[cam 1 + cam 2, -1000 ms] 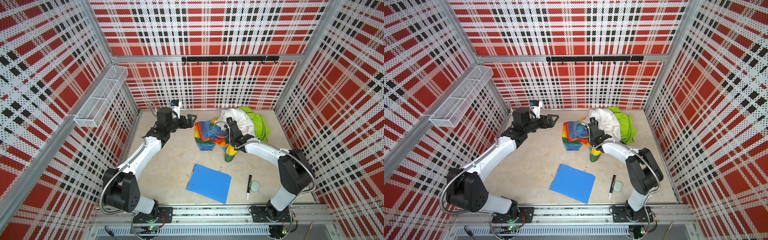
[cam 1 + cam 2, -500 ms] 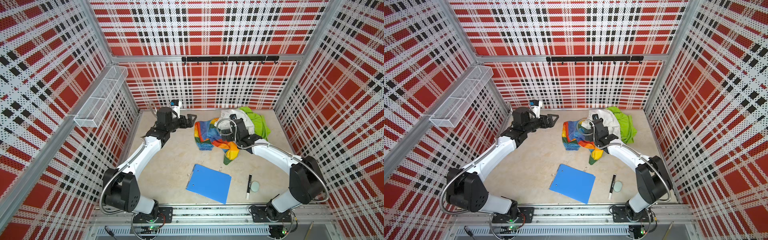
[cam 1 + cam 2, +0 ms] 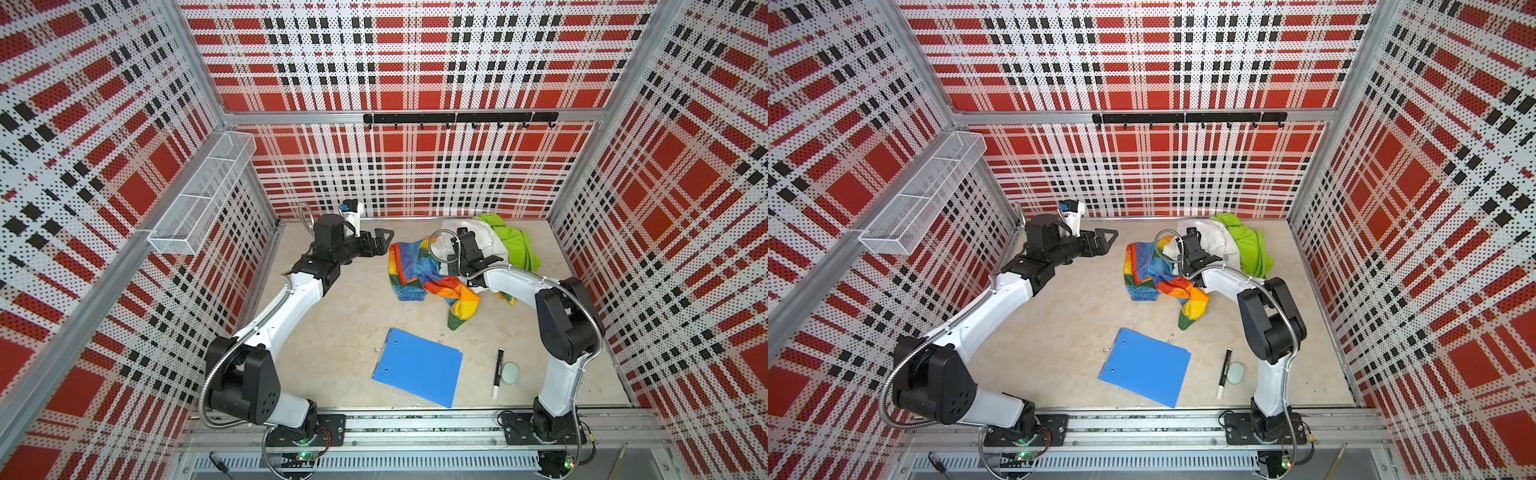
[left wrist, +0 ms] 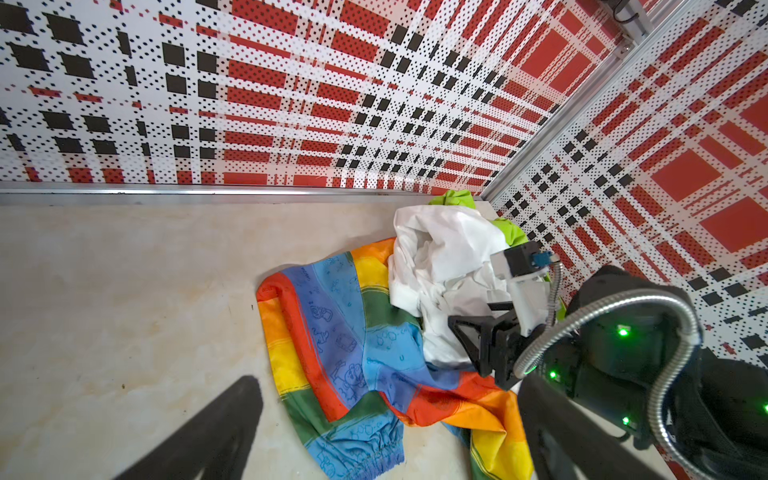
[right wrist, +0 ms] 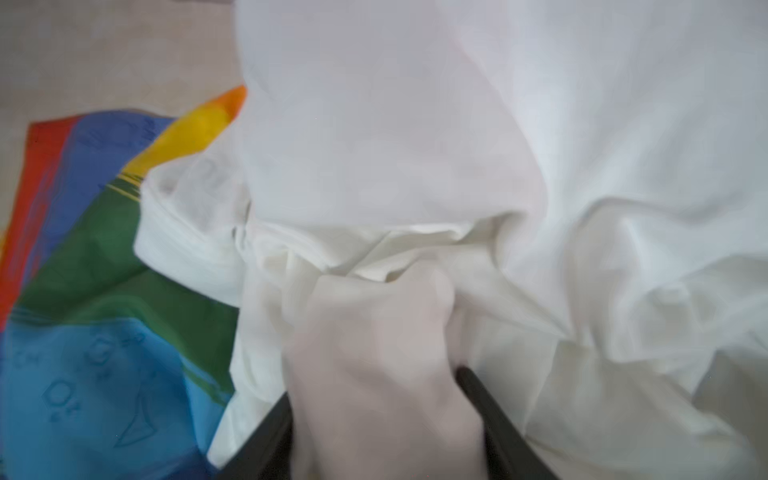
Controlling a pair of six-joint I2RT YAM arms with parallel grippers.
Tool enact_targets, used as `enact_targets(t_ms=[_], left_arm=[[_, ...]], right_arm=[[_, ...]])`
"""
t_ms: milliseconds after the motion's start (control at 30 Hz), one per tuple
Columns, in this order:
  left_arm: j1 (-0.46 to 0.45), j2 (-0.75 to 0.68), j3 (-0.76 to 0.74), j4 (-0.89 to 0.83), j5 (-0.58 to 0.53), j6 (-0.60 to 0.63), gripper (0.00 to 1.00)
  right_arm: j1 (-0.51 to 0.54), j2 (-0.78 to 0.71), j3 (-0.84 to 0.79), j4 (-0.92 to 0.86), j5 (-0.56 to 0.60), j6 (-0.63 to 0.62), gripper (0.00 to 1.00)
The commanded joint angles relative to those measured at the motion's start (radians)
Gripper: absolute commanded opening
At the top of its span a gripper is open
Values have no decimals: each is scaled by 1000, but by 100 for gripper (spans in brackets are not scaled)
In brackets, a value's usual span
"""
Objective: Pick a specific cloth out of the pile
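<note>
Folds of plain white crumpled cloth (image 5: 415,145) are sitting pinched in the right gripper (image 5: 374,395), so lifting them slowly is looking wise for uncovering the thin rainbow-striped fabric sheet (image 3: 419,274) lying partly beneath on the table (image 3: 340,316), while the wide-open, empty left gripper (image 3: 381,243) is hovering near it.

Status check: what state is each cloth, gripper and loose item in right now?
rainbow cloth: crumpled, partly under white cloth, not gripped
white cloth: bunched on top, fold pinched
green cloth: crumpled behind white cloth
left gripper: open, empty
right gripper: shut on white cloth
blue clipboard: lying flat
marker: lying flat
</note>
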Motion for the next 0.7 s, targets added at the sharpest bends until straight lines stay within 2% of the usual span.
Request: enact_targets(t_ms=[0,67,133,367,500,667], left_arm=[[0,-20,32,6,-4,11,99],[3,-22,34,5,-1,11,99],[4,-23,34,6,1,8,99],[4,-24,32,6,3,7,99],[2,-25,32,5,4,8,99],[0,-28,29,6,-6,11,99]], right_arm=[[4,-21,68,-7,75,0,30],[4,-46,74,-13,114,-13,15],[0,-84,71,-12,137,-29,8],[-96,-195,95,-61,180,-65,8],[-160,-209,50,-50,124,-52,10],[-180,-148,-59,14,76,-11,12]])
